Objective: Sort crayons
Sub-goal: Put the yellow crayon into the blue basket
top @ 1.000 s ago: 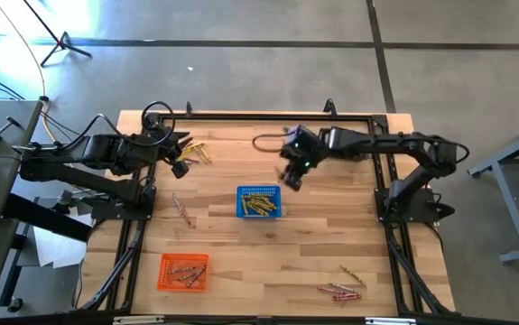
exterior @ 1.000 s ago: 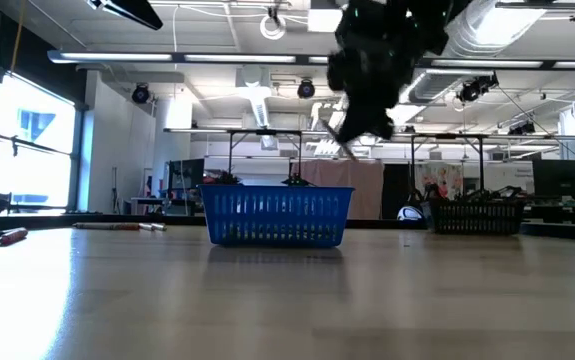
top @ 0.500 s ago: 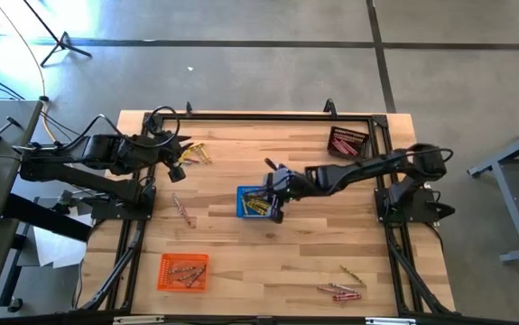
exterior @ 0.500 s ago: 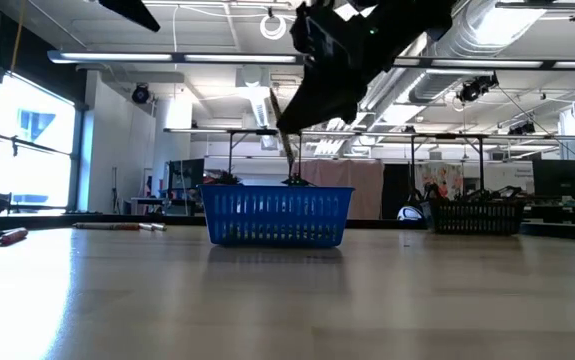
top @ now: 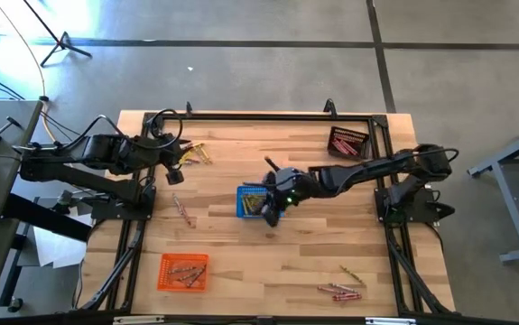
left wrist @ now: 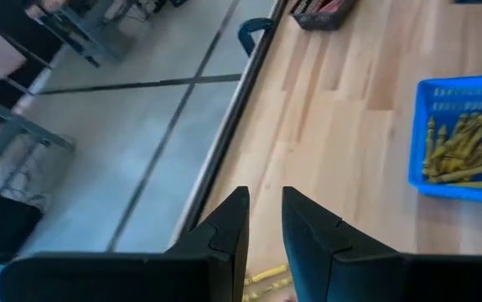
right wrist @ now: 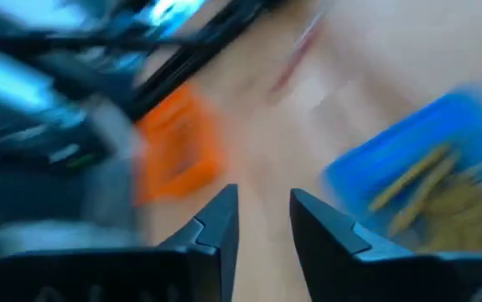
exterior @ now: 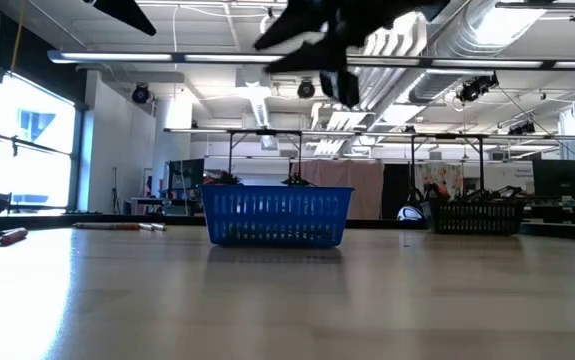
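Landmark is the blue basket (top: 259, 203) mid-table, full of yellow crayons (left wrist: 458, 151). Far left of it, the left gripper (top: 174, 171) hovers by a few loose yellow crayons (top: 196, 155), fingers (left wrist: 228, 231) slightly parted with nothing between them. 2 pinkish crayons (top: 182, 209) lie just left of the basket. Front-left of it sits the orange basket (top: 183, 271) with reddish crayons. The right gripper (top: 273, 209) hangs over the blue basket's right edge, fingers (right wrist: 215, 226) apart, empty. Back-right is the dark basket (top: 347, 142); front-right, more red and tan crayons (top: 340, 289).
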Action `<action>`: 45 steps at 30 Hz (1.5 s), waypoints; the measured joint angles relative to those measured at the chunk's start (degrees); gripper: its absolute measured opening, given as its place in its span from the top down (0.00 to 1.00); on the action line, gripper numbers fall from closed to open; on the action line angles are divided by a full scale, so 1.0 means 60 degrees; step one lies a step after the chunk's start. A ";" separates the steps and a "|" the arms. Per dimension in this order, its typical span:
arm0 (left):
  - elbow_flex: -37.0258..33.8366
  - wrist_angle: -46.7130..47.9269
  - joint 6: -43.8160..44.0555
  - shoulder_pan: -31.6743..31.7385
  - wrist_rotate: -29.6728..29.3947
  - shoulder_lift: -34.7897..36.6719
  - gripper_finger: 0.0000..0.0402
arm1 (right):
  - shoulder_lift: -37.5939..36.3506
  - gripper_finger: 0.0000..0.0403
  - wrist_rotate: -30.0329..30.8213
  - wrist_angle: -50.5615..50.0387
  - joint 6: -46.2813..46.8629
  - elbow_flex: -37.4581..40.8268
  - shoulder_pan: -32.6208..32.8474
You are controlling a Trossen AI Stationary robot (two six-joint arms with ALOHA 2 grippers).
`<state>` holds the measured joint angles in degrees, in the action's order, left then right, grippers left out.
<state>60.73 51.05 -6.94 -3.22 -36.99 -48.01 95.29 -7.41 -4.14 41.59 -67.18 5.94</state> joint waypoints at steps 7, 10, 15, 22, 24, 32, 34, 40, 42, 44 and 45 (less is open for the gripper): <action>0.0000 -0.0001 0.1378 -0.0004 0.0158 0.0000 0.85 | -0.0604 0.82 -0.2552 -0.3823 0.1497 -0.0061 0.1655; 0.0000 -0.0103 0.1864 -0.0003 0.0152 0.0000 0.85 | -0.0617 0.82 -0.2433 -0.6009 0.1537 -0.0061 0.2654; 0.0000 -0.0329 0.2153 -0.0004 0.0141 0.0000 0.85 | -0.0522 0.82 -0.1532 -0.7749 0.2771 0.0132 0.4259; 0.0000 -0.1035 0.2829 -0.0004 0.0127 -0.0004 0.85 | -0.0522 0.82 -0.1587 -0.7218 0.4161 0.1499 0.5592; 0.0000 -0.1251 0.2987 -0.0004 0.0127 -0.0004 0.85 | -0.0522 0.82 -0.1615 -0.6996 0.4543 0.2011 0.5777; 0.0000 -0.1512 0.3639 -0.0004 0.0131 -0.0004 0.85 | -0.0524 0.82 -0.1790 -0.4120 0.5078 0.3863 0.5826; 0.0000 -0.1508 0.3879 -0.0004 0.0131 -0.0004 0.85 | -0.0587 0.82 -0.1849 -0.3787 0.5099 0.4149 0.5809; 0.0000 -0.1501 0.4461 -0.0004 0.0131 -0.0004 0.85 | -0.0599 0.82 -0.1737 -0.3596 0.5085 0.4551 0.5812; 0.0000 -0.1501 0.4635 -0.0004 0.0131 -0.0004 0.85 | -0.0599 0.83 -0.1646 -0.3508 0.5086 0.4561 0.5812; 0.0000 -0.1499 0.4648 -0.0004 0.0131 -0.0004 0.85 | -0.0599 0.87 -0.1590 -0.3327 0.5096 0.4583 0.5754; 0.0000 -0.1497 0.4644 -0.0004 0.0131 -0.0004 0.85 | -0.0595 0.89 -0.1577 -0.3251 0.5093 0.4597 0.5699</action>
<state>60.73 42.06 20.93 -3.25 -36.21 -48.03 91.72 -16.87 -23.64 72.14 -39.60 40.14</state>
